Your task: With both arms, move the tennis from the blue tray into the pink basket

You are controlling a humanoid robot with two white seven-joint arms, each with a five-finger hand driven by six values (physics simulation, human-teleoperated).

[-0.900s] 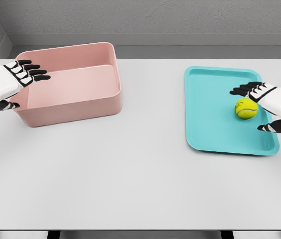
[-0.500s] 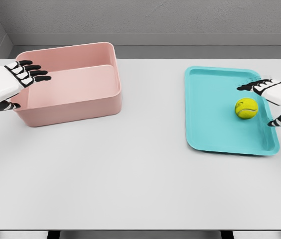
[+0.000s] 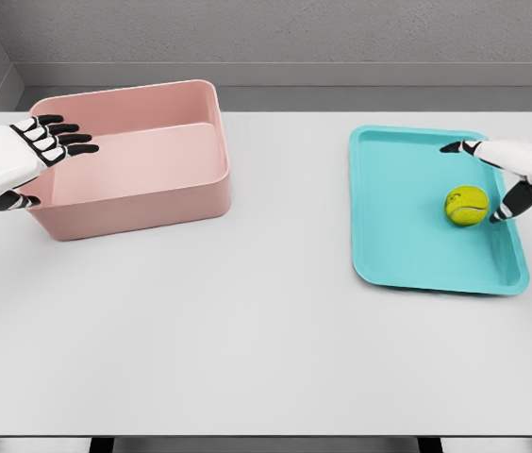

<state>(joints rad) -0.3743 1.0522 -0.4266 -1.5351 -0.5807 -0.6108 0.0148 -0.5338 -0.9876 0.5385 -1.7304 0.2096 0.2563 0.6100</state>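
Since your right hand [image 3: 516,175] is spread beside the ball [image 3: 466,205] without gripping, a nudge could roll it across the tray [image 3: 407,245].

One tennis ball [image 3: 466,205], one blue tray [image 3: 407,236], one pink basket [image 3: 134,203], two hands, one table [image 3: 247,330].

text: none readable | tennis ball [image 3: 466,204]: faint seam-like mark only, no legible brand | blue tray [image 3: 407,255]: unmarked | pink basket [image 3: 143,203]: unmarked | worktop [image 3: 247,340]: unmarked
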